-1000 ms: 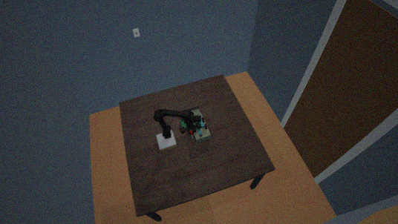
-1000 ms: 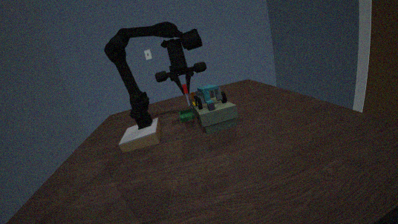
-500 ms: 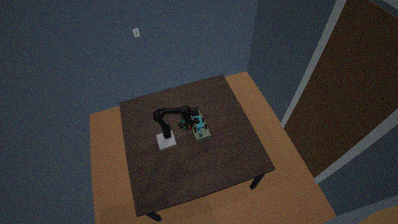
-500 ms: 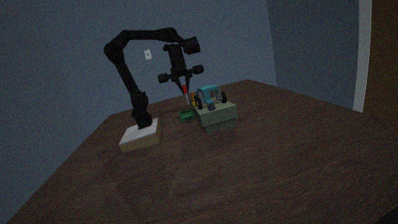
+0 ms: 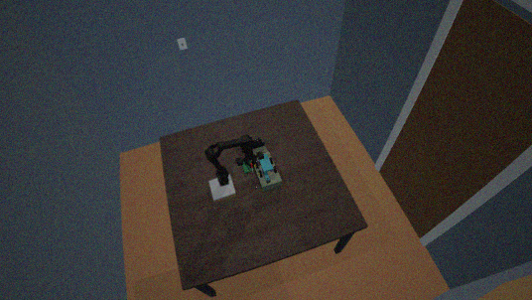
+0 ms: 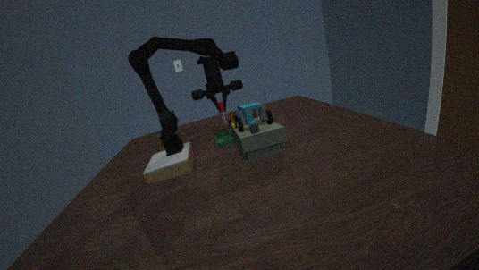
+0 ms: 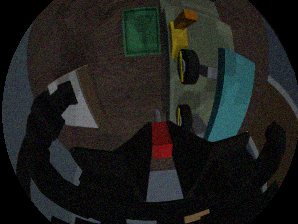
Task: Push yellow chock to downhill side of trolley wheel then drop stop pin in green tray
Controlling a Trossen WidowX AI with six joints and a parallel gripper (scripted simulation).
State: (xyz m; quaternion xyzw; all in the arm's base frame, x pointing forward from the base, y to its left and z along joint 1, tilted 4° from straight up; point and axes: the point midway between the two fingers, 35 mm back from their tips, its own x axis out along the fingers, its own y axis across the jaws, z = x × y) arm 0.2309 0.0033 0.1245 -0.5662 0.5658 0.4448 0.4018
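Note:
My gripper [image 5: 252, 163] [image 6: 222, 106] [image 7: 158, 125] is shut on the red head of the stop pin [image 6: 222, 107] [image 7: 161, 141]. The pin hangs in the air with its thin shaft pointing down, beside the ramp [image 5: 271, 186] [image 6: 264, 139] [image 7: 212, 31]. The green tray [image 5: 246, 169] [image 6: 224, 139] [image 7: 135, 44] lies on the table beside the ramp; no pin is in it. The blue trolley [image 5: 266, 163] [image 6: 250, 107] [image 7: 235, 95] stands on the ramp. The yellow chock [image 6: 231, 120] [image 7: 178, 42], with its orange handle, sits by a near-side wheel and appears to touch it; its rubber base is hard to see.
The arm's white base block [image 5: 221, 189] [image 6: 167, 161] [image 7: 81, 112] stands on the dark table [image 5: 223, 233] [image 6: 290, 201] to the left of the ramp. The ramp's raised side and the trolley are close to the right of the fingers in the wrist view.

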